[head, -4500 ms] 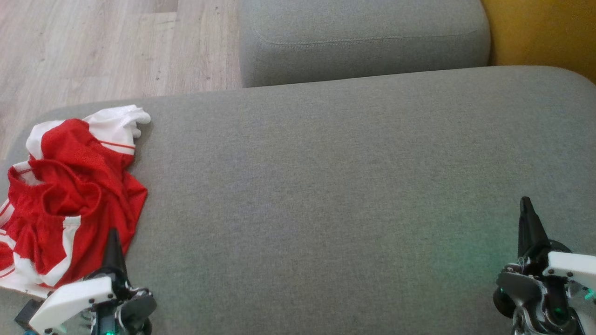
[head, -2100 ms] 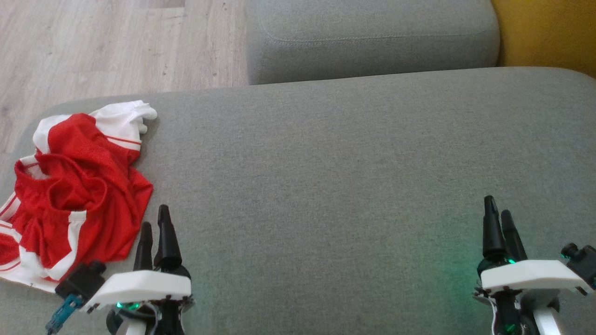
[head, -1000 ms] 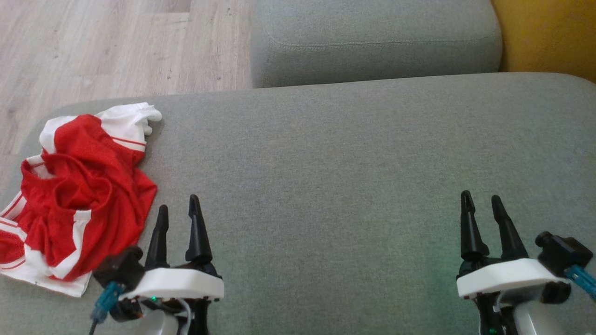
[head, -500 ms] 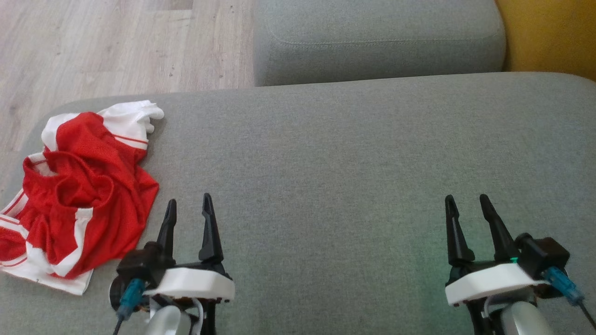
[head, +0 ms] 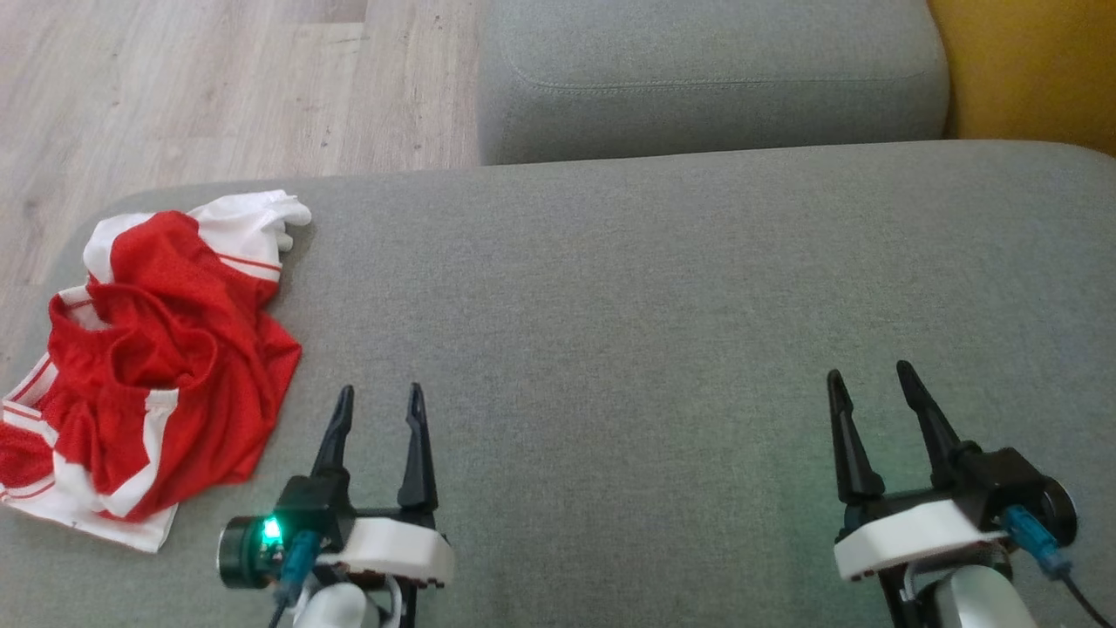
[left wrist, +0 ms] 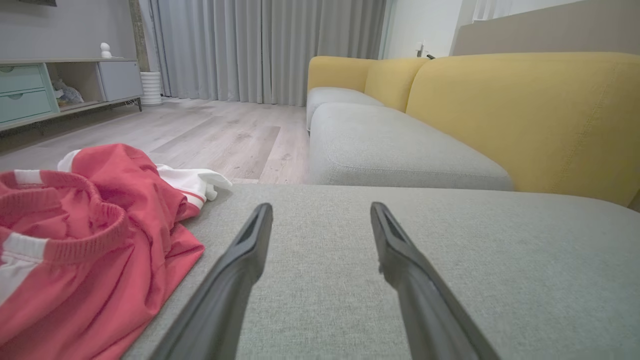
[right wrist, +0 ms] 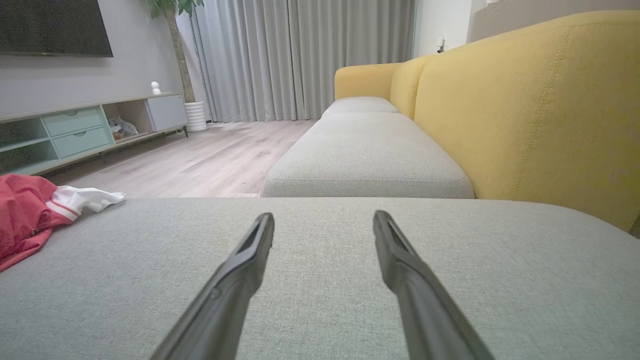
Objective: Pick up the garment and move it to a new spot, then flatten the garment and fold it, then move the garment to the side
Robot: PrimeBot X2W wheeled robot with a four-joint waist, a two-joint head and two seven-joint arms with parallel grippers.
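A crumpled red and white garment (head: 157,358) lies at the left end of the grey sofa cushion (head: 628,288). My left gripper (head: 380,394) hovers open just right of the garment's near edge, nothing between its fingers. In the left wrist view the garment (left wrist: 85,235) bunches up left of the open left gripper (left wrist: 320,207). My right gripper (head: 867,373) stands open over bare cushion at the lower right. The right wrist view has the open right gripper (right wrist: 322,216) above the cushion, with the garment (right wrist: 30,210) far off to the left.
A second grey seat cushion (head: 711,78) lies beyond the near one, with the yellow backrest (head: 1029,65) to the right. Wooden floor (head: 174,87) lies past the cushion's left and far edges. A low sideboard (right wrist: 75,130) and curtains (right wrist: 300,55) stand across the room.
Both grippers turned from edge-on to flat, fingers spread side by side, and the left one shifted right, away from the garment. The camera drifted slightly. The garment has not moved.
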